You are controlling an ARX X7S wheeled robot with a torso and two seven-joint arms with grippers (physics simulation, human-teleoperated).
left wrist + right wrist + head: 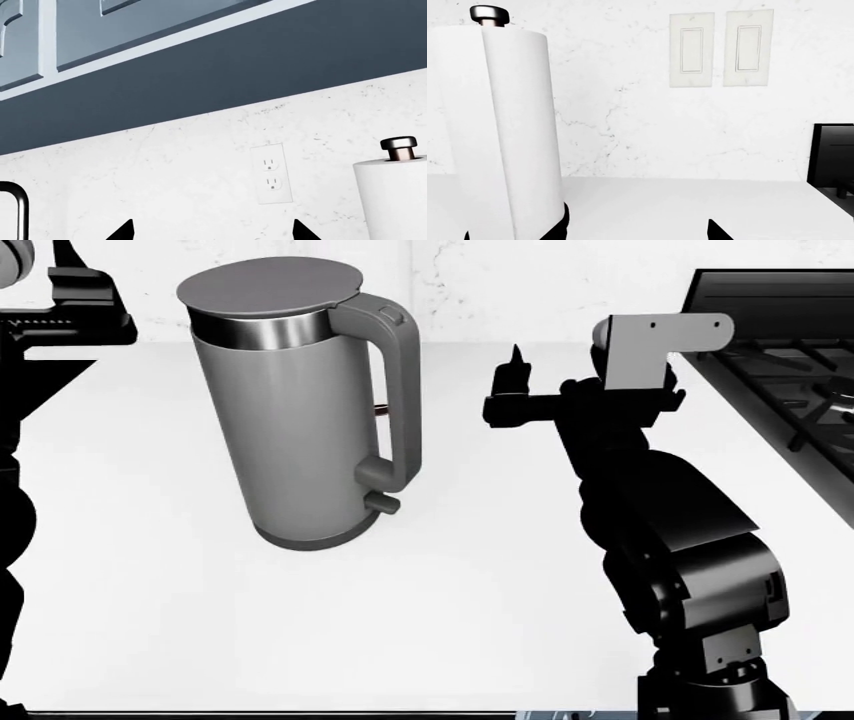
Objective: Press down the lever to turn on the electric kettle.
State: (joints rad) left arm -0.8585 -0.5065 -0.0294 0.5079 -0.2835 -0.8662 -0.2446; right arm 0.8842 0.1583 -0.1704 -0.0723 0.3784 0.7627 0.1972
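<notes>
The right pincer (pixel 511 390), fingers apart, is held higher than the lever (pixel 383 503) and off to its right; the electric kettle (pixel 294 410) could be tipped by an off-centre push.

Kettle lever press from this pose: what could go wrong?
1. The lever is a small nub low on the electric kettle; the right gripper sits higher and off to the side, so a descent may hit the handle instead.
2. The kettle is tall, so a sideways knock could shove or tip it.
3. Neither wrist view shows the kettle, only wall and paper towel roll, so alignment rests on the head view.
</notes>
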